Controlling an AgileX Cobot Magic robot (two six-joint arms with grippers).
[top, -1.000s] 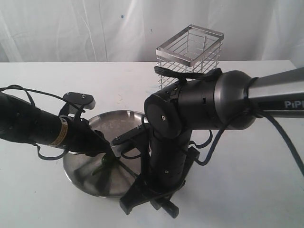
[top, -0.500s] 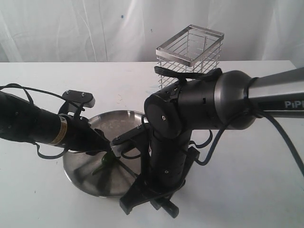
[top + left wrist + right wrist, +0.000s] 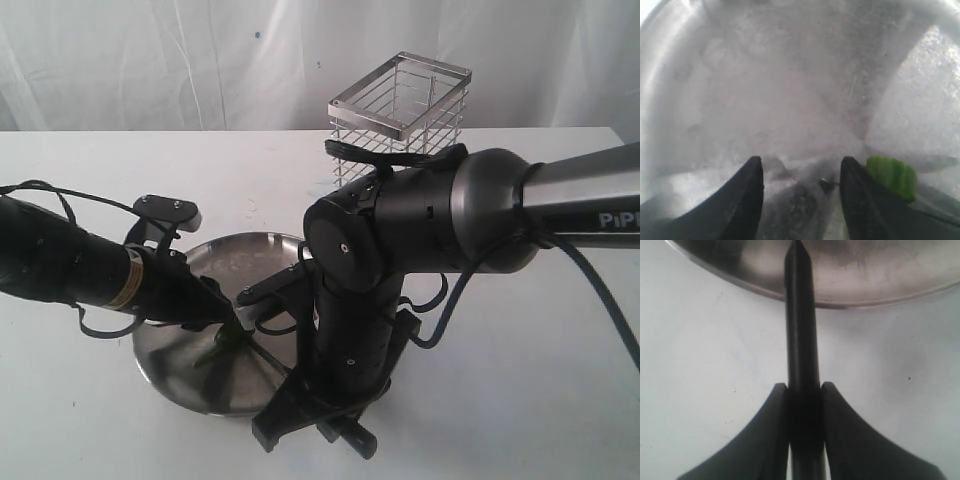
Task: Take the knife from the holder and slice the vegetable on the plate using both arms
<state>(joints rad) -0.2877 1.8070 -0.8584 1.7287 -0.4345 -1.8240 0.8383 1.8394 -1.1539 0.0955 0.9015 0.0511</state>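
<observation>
The steel plate [image 3: 165, 365] lies at the front of the table. The green vegetable [image 3: 218, 345] rests on it at the tip of my left gripper [image 3: 228, 325]. In the left wrist view that gripper [image 3: 801, 170] stands open just over the plate [image 3: 790, 75]; the vegetable [image 3: 892, 176] lies outside one finger, and nothing is between the jaws. My right gripper [image 3: 803, 387] is shut on the knife [image 3: 800, 315], whose dark point reaches over the plate's rim [image 3: 875, 295]. The wire holder [image 3: 400, 110] stands behind the right arm [image 3: 400, 230].
The bulky right arm hides the plate's right side and the holder's foot in the exterior view. White table [image 3: 520, 400] lies around the plate, and a white curtain [image 3: 150, 60] hangs behind.
The left arm has shifted only slightly over the plate, its tip staying by the vegetable. The right arm and the knife have not moved.
</observation>
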